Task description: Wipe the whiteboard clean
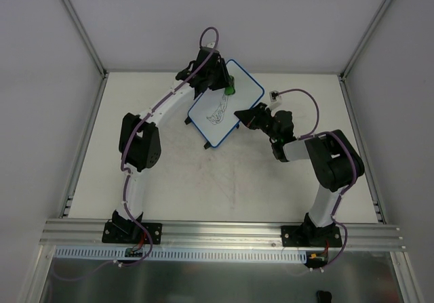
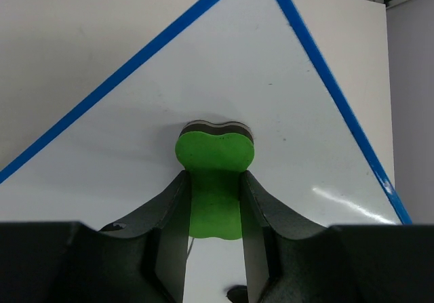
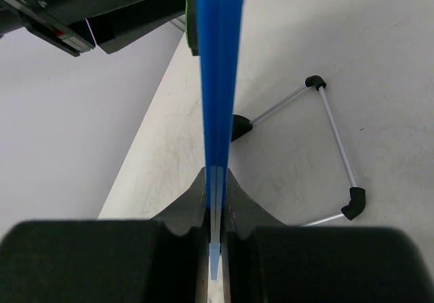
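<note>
On the left, pinching a green eraser point(image 2: 213, 174) between the left fingers point(image 2: 169, 215), its pad set against the whiteboard point(image 2: 271, 79) just ahead of the fingertips, near the board's far corner. Reaching long from the base, elbow raised, wrist tipped down. Likely light, stiff and slick-faced; best gripped by the blue frame point(image 3: 218, 79), not the writing face. Between the two sets of fingers, yet to wipe: a black scribble point(image 1: 220, 115). On the right, clamping the frame edge-on between the right fingers point(image 3: 186, 208), forearm folded inward, bracing the board over the tabletop point(image 1: 169, 181); beneath the board, a wire stand point(image 3: 336, 147).
</note>
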Controlling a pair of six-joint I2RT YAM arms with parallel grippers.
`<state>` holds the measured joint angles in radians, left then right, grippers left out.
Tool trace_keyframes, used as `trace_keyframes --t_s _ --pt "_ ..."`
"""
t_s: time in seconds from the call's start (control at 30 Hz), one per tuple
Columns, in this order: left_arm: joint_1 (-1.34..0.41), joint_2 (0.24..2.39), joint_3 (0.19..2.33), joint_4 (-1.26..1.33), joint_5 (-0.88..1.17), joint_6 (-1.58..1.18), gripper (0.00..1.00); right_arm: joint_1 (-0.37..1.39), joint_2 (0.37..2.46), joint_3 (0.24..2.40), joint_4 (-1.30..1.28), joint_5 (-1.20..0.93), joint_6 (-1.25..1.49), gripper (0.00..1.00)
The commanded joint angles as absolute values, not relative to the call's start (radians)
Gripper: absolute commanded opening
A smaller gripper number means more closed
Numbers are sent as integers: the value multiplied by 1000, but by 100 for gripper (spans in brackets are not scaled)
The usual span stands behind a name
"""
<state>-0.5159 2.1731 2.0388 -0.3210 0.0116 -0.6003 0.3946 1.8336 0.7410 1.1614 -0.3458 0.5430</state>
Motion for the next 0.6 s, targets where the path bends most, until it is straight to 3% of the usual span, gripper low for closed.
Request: trace_keyframes --t_s 0.0,0.3,0.57 --pt "-456 2189 1976 -339 57 -650 0 426 1805 764 1180 -436 488 0" --pt "-437 2180 1939 -337 92 -670 0 426 1807 767 1180 -440 488 0" --pt "-544 2166 1979 -336 77 -609 0 426 1809 769 1181 -442 485 0"
